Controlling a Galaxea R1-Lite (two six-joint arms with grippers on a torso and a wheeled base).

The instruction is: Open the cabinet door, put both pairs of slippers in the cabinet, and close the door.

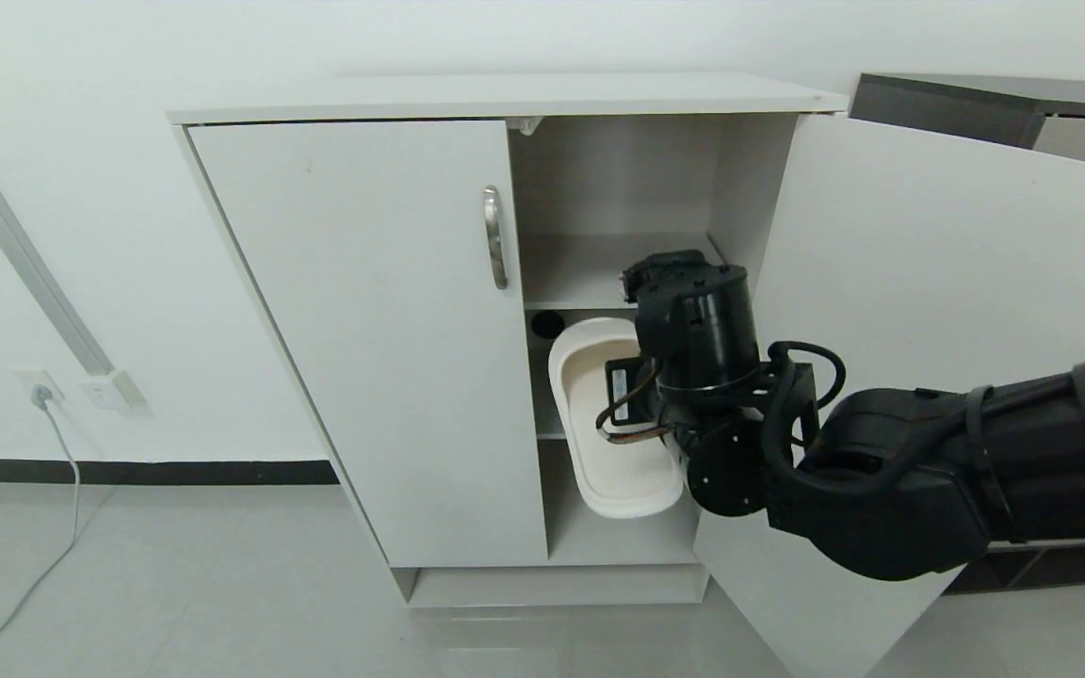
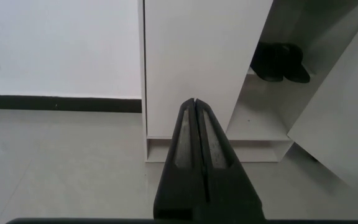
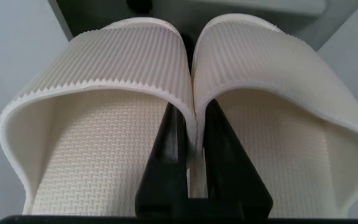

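While gripper (image 3: 194, 134) pinches cream slippers (image 3: 135, 81), black pair (image 2: 281, 62) shelved.

A white wall (image 1: 109, 56) is standing beyond the left jaws; a black skirting strip (image 1: 128, 471) is running along the pale floor (image 1: 175, 584), well to their left.

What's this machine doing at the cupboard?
The robot's right hand grips a pair of cream slippers, pinched together, at the open right side of the cabinet. A black pair already sits on a shelf inside. The right door stands open, the left door shut. The left hand is shut and empty.
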